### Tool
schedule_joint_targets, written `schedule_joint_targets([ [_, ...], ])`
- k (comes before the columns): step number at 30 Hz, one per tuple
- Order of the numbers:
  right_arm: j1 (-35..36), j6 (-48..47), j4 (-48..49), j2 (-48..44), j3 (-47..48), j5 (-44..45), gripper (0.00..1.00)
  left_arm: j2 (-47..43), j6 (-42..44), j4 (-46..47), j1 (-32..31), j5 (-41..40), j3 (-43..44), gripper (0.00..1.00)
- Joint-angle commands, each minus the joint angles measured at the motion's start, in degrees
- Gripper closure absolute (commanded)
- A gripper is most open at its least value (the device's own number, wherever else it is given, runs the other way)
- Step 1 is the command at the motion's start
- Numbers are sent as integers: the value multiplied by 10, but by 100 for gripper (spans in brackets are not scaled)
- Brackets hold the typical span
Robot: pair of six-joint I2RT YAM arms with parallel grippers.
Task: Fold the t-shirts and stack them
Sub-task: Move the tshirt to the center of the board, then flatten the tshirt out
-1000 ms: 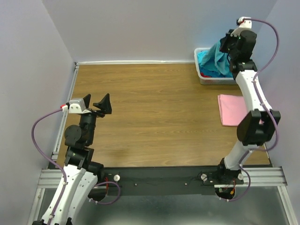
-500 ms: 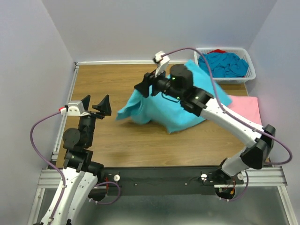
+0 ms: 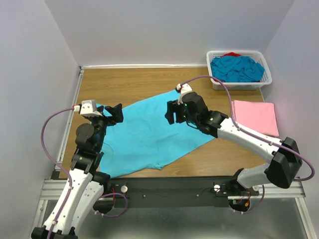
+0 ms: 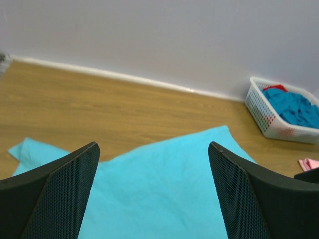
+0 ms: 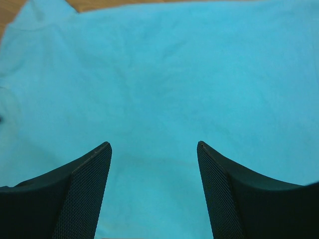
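A turquoise t-shirt (image 3: 142,137) lies spread flat and slanted across the middle of the table, also filling the right wrist view (image 5: 159,74). My right gripper (image 3: 172,112) hovers over its upper right part, open, with only cloth showing between the fingers (image 5: 153,144). My left gripper (image 3: 112,113) is over the shirt's left end, open and empty (image 4: 153,145), with the shirt (image 4: 164,194) below it. A folded pink t-shirt (image 3: 254,117) lies at the right. More turquoise t-shirts (image 3: 237,67) are heaped in the white basket (image 3: 215,82).
The basket (image 4: 264,117) stands in the far right corner against the wall, with a bit of red cloth (image 3: 230,54) at its back. Walls close in the table on the left, back and right. Bare wood shows beyond the shirt at the far left.
My right arm swung from the basket to the table's middle with a turquoise shirt and let go; the shirt now lies spread out. My left arm sank a little over the shirt's left end.
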Motion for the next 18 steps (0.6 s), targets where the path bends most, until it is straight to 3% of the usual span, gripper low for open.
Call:
schedule_joint_targets([
  [1, -21, 23, -19, -21, -53, 25, 24, 47, -69, -78, -4, -32, 15, 3],
  [5, -35, 27, -19, -11, -83, 9, 24, 128, -129, -101, -3, -52, 10, 3],
  [9, -50, 27, -19, 12, -101, -15, 25, 215, -182, -59, 13, -20, -19, 3],
  [18, -84, 27, -19, 42, -134, -63, 25, 399, -217, 15, 71, 21, -7, 4],
])
